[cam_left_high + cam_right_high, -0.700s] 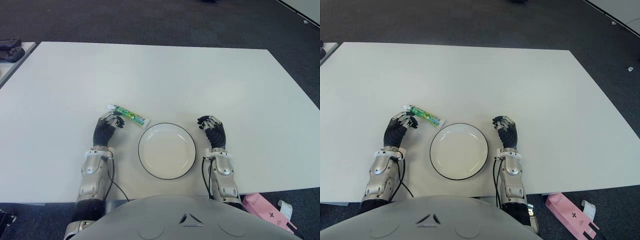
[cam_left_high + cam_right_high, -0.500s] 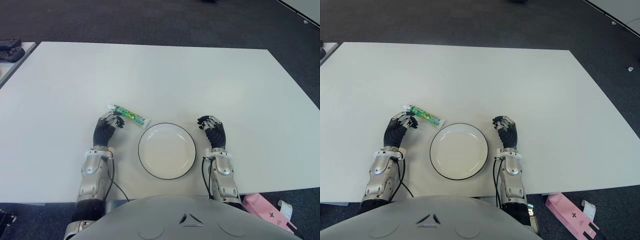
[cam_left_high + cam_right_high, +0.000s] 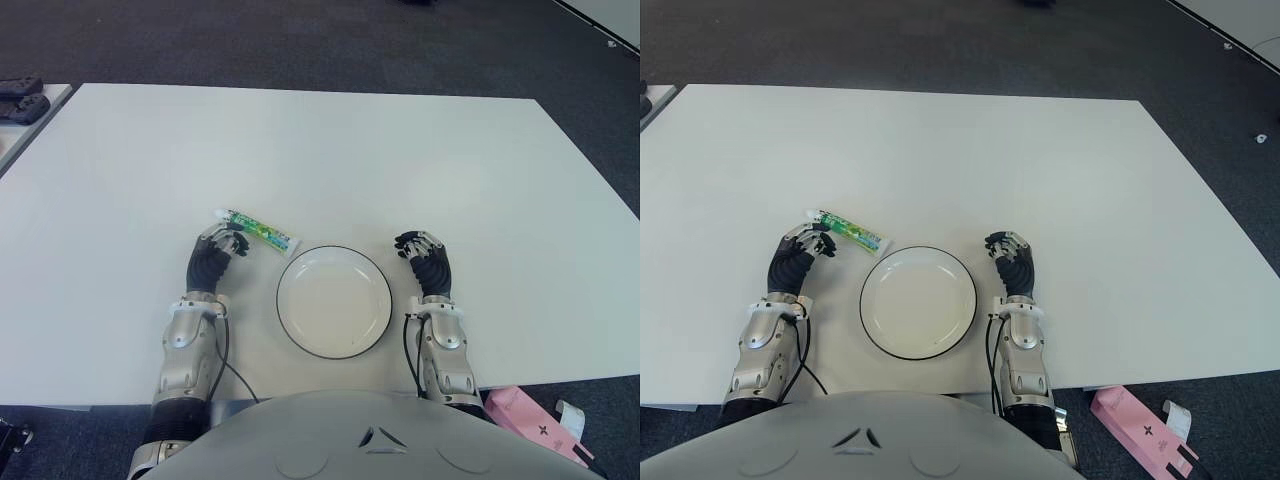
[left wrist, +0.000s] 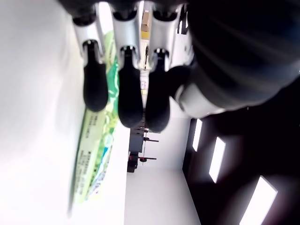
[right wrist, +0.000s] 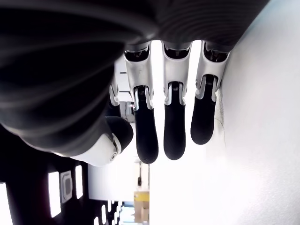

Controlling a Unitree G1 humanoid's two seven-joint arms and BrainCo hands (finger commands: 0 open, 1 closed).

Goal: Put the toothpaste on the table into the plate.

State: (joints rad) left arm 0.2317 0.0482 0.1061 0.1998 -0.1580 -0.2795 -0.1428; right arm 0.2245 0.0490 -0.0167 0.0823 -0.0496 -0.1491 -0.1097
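Note:
A green and white toothpaste tube [image 3: 256, 229] lies flat on the white table [image 3: 400, 150], just left of and beyond the white plate [image 3: 334, 302] with its dark rim. My left hand [image 3: 222, 243] sits right on the near side of the tube's cap end, with its fingers [image 4: 130, 93] loosely bent beside the tube [image 4: 96, 154] and not closed round it. My right hand [image 3: 420, 248] shows to the right of the plate, its fingers [image 5: 174, 131] relaxed and holding nothing. Nothing lies in the plate.
The table's near edge runs close under both forearms. A pink box [image 3: 530, 420] lies on the floor at the lower right. Black controllers [image 3: 20, 100] sit on a side table at the far left.

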